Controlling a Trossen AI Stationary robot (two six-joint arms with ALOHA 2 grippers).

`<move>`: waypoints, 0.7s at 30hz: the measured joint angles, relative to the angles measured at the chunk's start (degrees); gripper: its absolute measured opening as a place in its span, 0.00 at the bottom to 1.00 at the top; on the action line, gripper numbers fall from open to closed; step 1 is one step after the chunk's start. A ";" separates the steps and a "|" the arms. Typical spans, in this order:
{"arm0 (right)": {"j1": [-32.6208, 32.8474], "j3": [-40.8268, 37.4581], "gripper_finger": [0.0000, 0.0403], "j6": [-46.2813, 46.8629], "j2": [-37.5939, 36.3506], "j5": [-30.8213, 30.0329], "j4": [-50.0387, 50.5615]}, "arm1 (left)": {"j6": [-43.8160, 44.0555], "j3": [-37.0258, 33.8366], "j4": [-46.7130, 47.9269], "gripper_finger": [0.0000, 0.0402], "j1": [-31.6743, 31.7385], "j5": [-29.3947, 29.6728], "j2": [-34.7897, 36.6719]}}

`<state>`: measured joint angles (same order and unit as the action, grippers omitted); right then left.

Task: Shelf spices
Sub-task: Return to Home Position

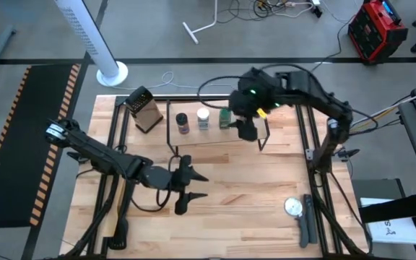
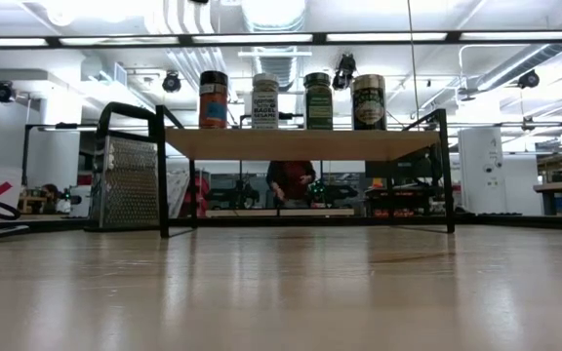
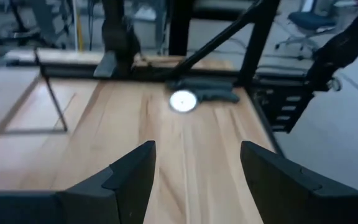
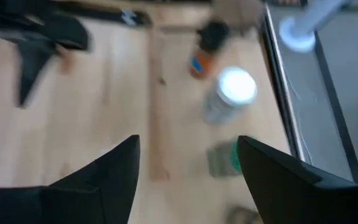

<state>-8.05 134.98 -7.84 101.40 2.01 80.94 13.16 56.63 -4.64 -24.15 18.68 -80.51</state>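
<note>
Above the wooden table [image 1: 251, 209], left hand [image 3: 197, 147] and right hand [image 4: 188, 140] gape empty under ceiling lights [image 2: 379, 37].

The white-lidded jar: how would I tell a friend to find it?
Find the low shelf with black legs, beside the metal grater. A row of four stands on its wooden board. The white-lidded jar is second from the grater, the only one with a pale cap.
</note>
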 joint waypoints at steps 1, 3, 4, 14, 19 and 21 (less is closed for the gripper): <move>1.43 -0.03 0.60 0.84 -0.86 0.04 -0.97 | -0.64 0.75 -0.04 0.56 -0.30 0.02 0.02; 4.80 -0.13 0.58 1.96 -2.09 0.05 -2.80 | -2.52 2.03 -0.25 0.56 -0.98 0.06 0.09; 6.48 -0.15 0.57 2.28 -2.90 0.03 -3.86 | -3.81 2.56 0.06 0.56 -1.37 0.09 0.24; 23.08 -0.95 0.52 2.35 -6.91 -2.49 -9.91 | -17.14 5.48 -0.08 0.56 -8.13 0.22 8.18; 29.03 -2.74 0.51 2.32 -7.36 -6.68 -11.80 | -19.69 4.44 -0.22 0.56 -12.63 0.21 14.19; 30.94 -4.68 0.51 1.66 -7.68 -7.24 -13.35 | -20.70 3.85 0.21 0.56 -14.39 -0.26 15.87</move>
<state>22.89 130.30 -6.18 93.72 -5.22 67.59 -7.54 60.48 -4.43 -38.55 18.42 -64.64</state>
